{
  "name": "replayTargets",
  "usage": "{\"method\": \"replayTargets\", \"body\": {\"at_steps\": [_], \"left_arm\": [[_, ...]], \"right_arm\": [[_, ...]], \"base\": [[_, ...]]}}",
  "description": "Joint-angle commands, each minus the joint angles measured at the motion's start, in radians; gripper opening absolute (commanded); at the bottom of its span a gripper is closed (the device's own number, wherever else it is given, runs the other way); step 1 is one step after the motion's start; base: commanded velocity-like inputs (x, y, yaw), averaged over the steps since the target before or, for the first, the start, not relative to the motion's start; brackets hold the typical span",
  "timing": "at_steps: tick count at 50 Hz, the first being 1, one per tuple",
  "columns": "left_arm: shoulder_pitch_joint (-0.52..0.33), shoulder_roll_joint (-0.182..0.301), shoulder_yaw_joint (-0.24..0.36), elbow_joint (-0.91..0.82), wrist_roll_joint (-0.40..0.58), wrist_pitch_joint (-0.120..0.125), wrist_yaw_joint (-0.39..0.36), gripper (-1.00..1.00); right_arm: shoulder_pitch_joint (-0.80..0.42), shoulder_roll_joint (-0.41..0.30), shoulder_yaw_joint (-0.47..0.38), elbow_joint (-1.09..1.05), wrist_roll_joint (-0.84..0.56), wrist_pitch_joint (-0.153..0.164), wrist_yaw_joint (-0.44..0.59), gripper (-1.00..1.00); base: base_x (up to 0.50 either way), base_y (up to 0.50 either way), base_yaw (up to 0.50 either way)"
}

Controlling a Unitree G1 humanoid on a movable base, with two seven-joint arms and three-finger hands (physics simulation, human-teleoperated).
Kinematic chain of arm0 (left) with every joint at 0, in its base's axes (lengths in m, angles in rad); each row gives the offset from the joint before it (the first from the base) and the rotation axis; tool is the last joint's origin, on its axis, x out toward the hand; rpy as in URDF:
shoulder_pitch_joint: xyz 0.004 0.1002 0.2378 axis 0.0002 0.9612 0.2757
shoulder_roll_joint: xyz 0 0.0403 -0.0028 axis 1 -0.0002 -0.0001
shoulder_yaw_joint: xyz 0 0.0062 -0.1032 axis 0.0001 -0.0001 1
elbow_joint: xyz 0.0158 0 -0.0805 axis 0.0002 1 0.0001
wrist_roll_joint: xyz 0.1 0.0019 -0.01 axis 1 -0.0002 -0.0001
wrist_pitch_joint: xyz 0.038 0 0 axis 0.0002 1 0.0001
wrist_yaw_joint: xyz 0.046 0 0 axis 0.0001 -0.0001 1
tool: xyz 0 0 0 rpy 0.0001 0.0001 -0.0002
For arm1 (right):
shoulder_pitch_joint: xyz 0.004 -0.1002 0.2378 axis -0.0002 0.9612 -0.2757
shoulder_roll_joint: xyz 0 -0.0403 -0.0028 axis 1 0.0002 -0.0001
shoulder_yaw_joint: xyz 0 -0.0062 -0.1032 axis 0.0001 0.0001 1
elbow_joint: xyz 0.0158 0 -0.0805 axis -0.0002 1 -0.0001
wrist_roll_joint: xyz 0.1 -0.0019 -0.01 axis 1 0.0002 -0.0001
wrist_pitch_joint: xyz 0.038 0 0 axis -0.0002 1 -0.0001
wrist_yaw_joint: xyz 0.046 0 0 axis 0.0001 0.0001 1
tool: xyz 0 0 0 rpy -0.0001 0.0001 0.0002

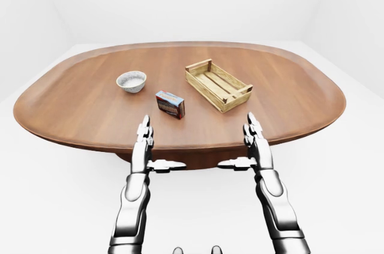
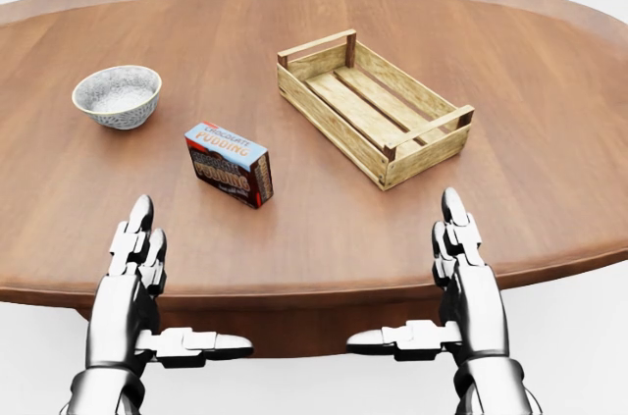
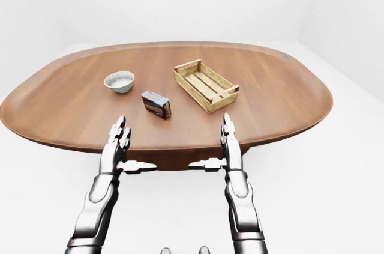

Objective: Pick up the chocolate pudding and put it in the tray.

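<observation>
The chocolate pudding (image 2: 229,164) is a small box with a blue top and dark red sides, lying on the wooden table (image 2: 549,81) near its lower edge in the head view. Up and to its right stands the empty slatted wooden tray (image 2: 371,106), set at an angle. My left hand (image 2: 147,283) hovers open at the table's near edge, below and left of the box, fingers straight and thumb pointing inward. At the same height my right hand (image 2: 446,278) is open too, below the tray's lower right corner. Neither hand touches anything.
A speckled grey bowl (image 2: 117,95) sits on the table left of the pudding box. The oval table's rim (image 1: 180,146) runs just under both hands. White floor and walls surround the table.
</observation>
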Motion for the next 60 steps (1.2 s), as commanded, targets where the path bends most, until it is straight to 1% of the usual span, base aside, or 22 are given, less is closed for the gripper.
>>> {"method": "replayTargets", "body": {"at_steps": [1, 2, 3, 4, 5, 6, 7, 8, 12, 14, 17, 21, 25, 28, 30, 32, 34, 36, 38, 39, 44, 60], "left_arm": [[-0.011, 0.011, 0.021, 0.016, -0.007, 0.001, -0.019, 1.0], [-0.01, 0.011, 0.021, 0.016, -0.008, 0.002, -0.019, 1.0], [-0.01, 0.01, 0.021, 0.015, -0.009, 0.004, -0.019, 1.0], [-0.01, 0.01, 0.021, 0.015, -0.009, 0.004, -0.018, 1.0], [-0.009, 0.01, 0.021, 0.013, -0.01, 0.006, -0.018, 1.0], [-0.009, 0.01, 0.021, 0.013, -0.009, 0.006, -0.018, 1.0], [-0.01, 0.011, 0.021, 0.017, -0.009, 0.001, -0.018, 1.0], [-0.01, 0.011, 0.021, 0.018, -0.009, 0.002, -0.018, 1.0], [-0.011, 0.01, 0.021, 0.02, -0.009, 0.001, -0.017, 1.0], [-0.013, 0.011, 0.021, 0.023, -0.009, -0.001, -0.017, 1.0], [-0.013, 0.011, 0.021, 0.019, -0.009, 0.003, -0.016, 1.0], [-0.013, 0.011, 0.021, 0.023, -0.009, -0.002, -0.015, 1.0], [-0.011, 0.011, 0.021, 0.018, -0.009, 0.001, -0.016, 1.0], [-0.014, 0.011, 0.021, 0.025, -0.008, -0.003, -0.015, 1.0], [-0.015, 0.011, 0.021, 0.025, -0.008, -0.002, -0.015, 1.0], [-0.018, 0.012, 0.022, 0.031, -0.008, -0.003, -0.015, 1.0], [-0.021, 0.012, 0.022, 0.029, -0.008, 0.003, -0.015, 1.0], [-0.025, 0.012, 0.023, 0.037, -0.008, 0.002, -0.014, 1.0], [-0.028, 0.012, 0.023, 0.036, -0.009, 0.008, -0.013, 1.0], [-0.028, 0.012, 0.023, 0.035, -0.009, 0.01, -0.012, 1.0], [-0.026, 0.012, 0.023, 0.035, -0.01, 0.009, -0.011, 1.0], [-0.034, 0.013, 0.025, 0.049, -0.011, 0.003, -0.011, 1.0]], "right_arm": [[-0.001, -0.013, -0.027, 0.001, 0.013, -0.006, 0.019, 1.0], [0.0, -0.012, -0.027, 0.032, 0.011, -0.039, 0.019, 1.0], [-0.002, -0.011, -0.028, 0.087, 0.01, -0.08, 0.021, 1.0], [0.001, -0.013, -0.027, 0.016, 0.013, -0.026, 0.018, 1.0], [0.003, -0.013, -0.026, -0.001, 0.013, -0.013, 0.018, 1.0], [0.005, -0.013, -0.026, -0.002, 0.012, -0.013, 0.017, 1.0], [0.001, -0.013, -0.027, 0.01, 0.011, -0.023, 0.017, 1.0], [0.002, -0.013, -0.026, 0.004, 0.01, -0.018, 0.016, 1.0], [0.0, -0.014, -0.026, 0.012, 0.009, -0.024, 0.017, 1.0], [0.002, -0.013, -0.025, 0.0, 0.006, -0.016, 0.016, 1.0], [0.002, -0.013, -0.025, 0.004, 0.003, -0.022, 0.015, 1.0], [0.004, -0.013, -0.023, 0.003, -0.003, -0.03, 0.015, 1.0], [0.01, -0.011, -0.019, -0.018, -0.009, -0.017, 0.013, 1.0], [0.003, -0.012, -0.021, -0.005, -0.007, -0.021, 0.015, 1.0], [0.0, -0.013, -0.023, 0.007, -0.007, -0.032, 0.016, 1.0], [0.003, -0.012, -0.021, -0.003, -0.009, -0.025, 0.014, 1.0], [0.001, -0.013, -0.02, -0.002, -0.019, -0.04, 0.009, 1.0], [0.011, -0.013, -0.014, -0.031, -0.034, -0.047, 0.006, 1.0], [0.02, -0.011, -0.012, -0.057, -0.049, -0.065, -0.002, 1.0], [0.025, -0.011, -0.011, -0.069, -0.059, -0.08, -0.007, 1.0], [0.054, -0.009, -0.003, -0.135, -0.114, -0.08, -0.028, 1.0], [0.063, -0.007, -0.005, -0.18, -0.141, -0.08, -0.039, 1.0]], "base": [[0.0, 0.0, 0.0], [0.0, 0.0, 0.0], [0.0, 0.0, 0.0], [0.0, 0.0, 0.0], [0.0, 0.0, 0.0], [0.0, 0.0, 0.0], [0.0, 0.0, 0.0], [0.0, 0.0, 0.0], [0.0, 0.0, 0.0], [0.0, 0.0, 0.0], [0.0, 0.0, 0.0], [0.0, 0.0, 0.0], [0.0, 0.0, 0.0], [0.0, 0.0, 0.0], [0.0, 0.0, 0.0], [0.0, 0.0, 0.0], [0.0, 0.0, 0.0], [0.0, 0.0, 0.0], [0.0, 0.0, 0.0], [0.0, 0.0, 0.0], [0.0, 0.0, 0.0], [0.0, 0.0, 0.0]]}}
